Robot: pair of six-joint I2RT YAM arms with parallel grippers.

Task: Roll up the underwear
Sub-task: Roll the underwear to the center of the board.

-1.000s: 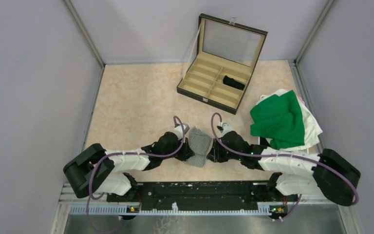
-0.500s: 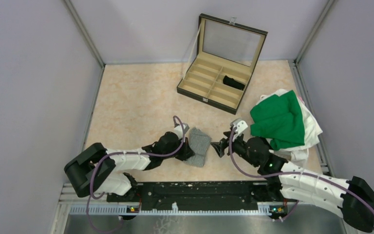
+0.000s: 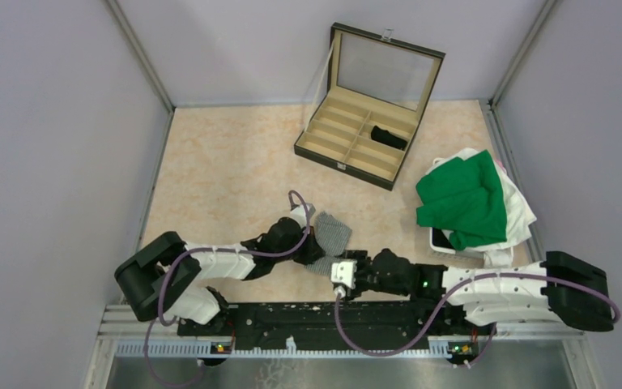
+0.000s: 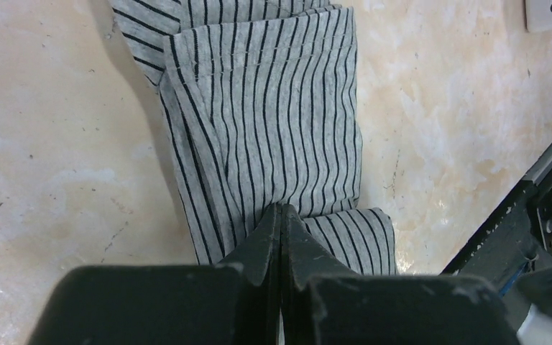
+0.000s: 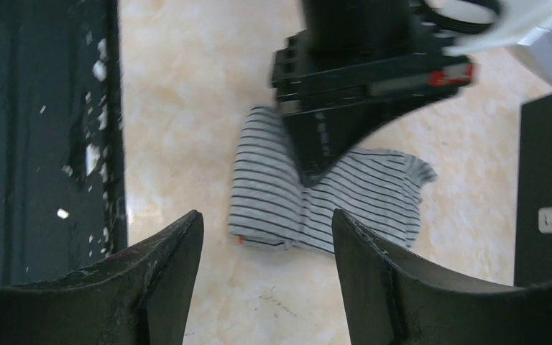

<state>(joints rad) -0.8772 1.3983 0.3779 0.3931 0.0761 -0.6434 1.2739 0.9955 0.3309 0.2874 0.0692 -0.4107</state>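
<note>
The heather grey striped underwear (image 3: 334, 231) lies folded on the table, its near end partly rolled. It also shows in the left wrist view (image 4: 273, 108) and the right wrist view (image 5: 359, 194), where a small orange label (image 5: 240, 240) shows at its near corner. My left gripper (image 3: 316, 245) is shut, its tips (image 4: 281, 208) pressed down on the fabric beside the rolled part (image 4: 356, 233). My right gripper (image 3: 338, 274) is open and empty (image 5: 266, 219), just short of the underwear's near end. The black underwear (image 3: 389, 136) lies in a compartment of the case.
The open compartmented case (image 3: 356, 154) stands at the back, its side at the right of the right wrist view (image 5: 546, 180). A pile of green and white clothes (image 3: 466, 198) lies at the right. The black base rail (image 3: 324, 316) runs along the near edge (image 5: 43, 129).
My right arm let go of the underwear's right side, swung out, then came round to its near end with jaws open. My left gripper stayed on the fabric.
</note>
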